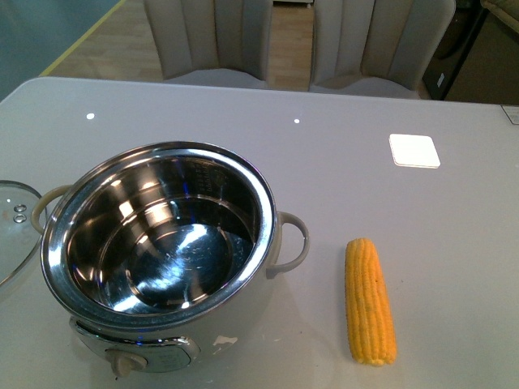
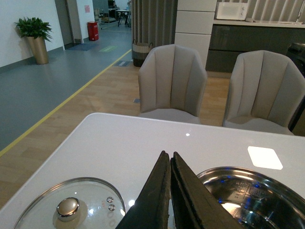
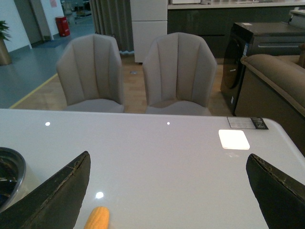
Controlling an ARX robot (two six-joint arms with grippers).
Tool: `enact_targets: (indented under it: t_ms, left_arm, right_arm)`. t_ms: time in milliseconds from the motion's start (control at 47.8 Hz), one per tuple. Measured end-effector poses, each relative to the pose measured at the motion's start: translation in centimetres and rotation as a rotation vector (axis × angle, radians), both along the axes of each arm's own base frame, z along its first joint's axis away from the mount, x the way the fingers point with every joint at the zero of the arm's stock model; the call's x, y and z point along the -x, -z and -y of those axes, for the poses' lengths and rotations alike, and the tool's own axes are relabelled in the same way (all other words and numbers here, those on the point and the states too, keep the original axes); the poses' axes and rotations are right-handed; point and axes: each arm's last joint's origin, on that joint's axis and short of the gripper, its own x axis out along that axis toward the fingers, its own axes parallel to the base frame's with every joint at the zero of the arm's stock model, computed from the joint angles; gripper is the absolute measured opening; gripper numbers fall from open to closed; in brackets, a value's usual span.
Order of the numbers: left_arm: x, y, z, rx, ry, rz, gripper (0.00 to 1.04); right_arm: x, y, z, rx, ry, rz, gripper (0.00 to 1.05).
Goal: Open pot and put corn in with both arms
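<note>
The cream-white pot stands uncovered at the front left of the table, its shiny steel bowl bare inside. Its glass lid lies flat on the table to the pot's left. The yellow corn lies on the table to the pot's right, pointing away from me. Neither arm shows in the front view. My left gripper is shut on nothing, hovering between the lid and the pot. My right gripper is wide open above the table, with the corn's tip near its one finger.
A white square of reflected light lies at the back right of the table. Two beige chairs stand beyond the far edge. A dark cabinet and a sofa are off to the right of the table.
</note>
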Motion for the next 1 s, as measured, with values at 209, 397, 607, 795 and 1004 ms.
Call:
enact_targets:
  t_ms: [209,397,607,795,1004]
  left_arm:
    - [0.5,0.0,0.0,0.000,0.000,0.001,0.03]
    - [0.9,0.0,0.0,0.000,0.000,0.003,0.03]
    - [1.3,0.0,0.0,0.000,0.000,0.001,0.03]
    - [2.4,0.3,0.0,0.000,0.000,-0.005,0.03]
    - [2.4,0.3,0.0,0.001,0.000,-0.004,0.15]
  right_arm:
    - [0.0,0.0,0.0,0.000,0.000,0.000,0.96]
    - [0.0,0.0,0.0,0.000,0.000,0.000,0.96]
    - [0.0,0.0,0.0,0.000,0.000,0.000,0.96]
    - [0.0,0.0,0.0,0.000,0.000,0.000,0.96]
    - [0.0,0.0,0.0,0.000,0.000,0.000,0.96]
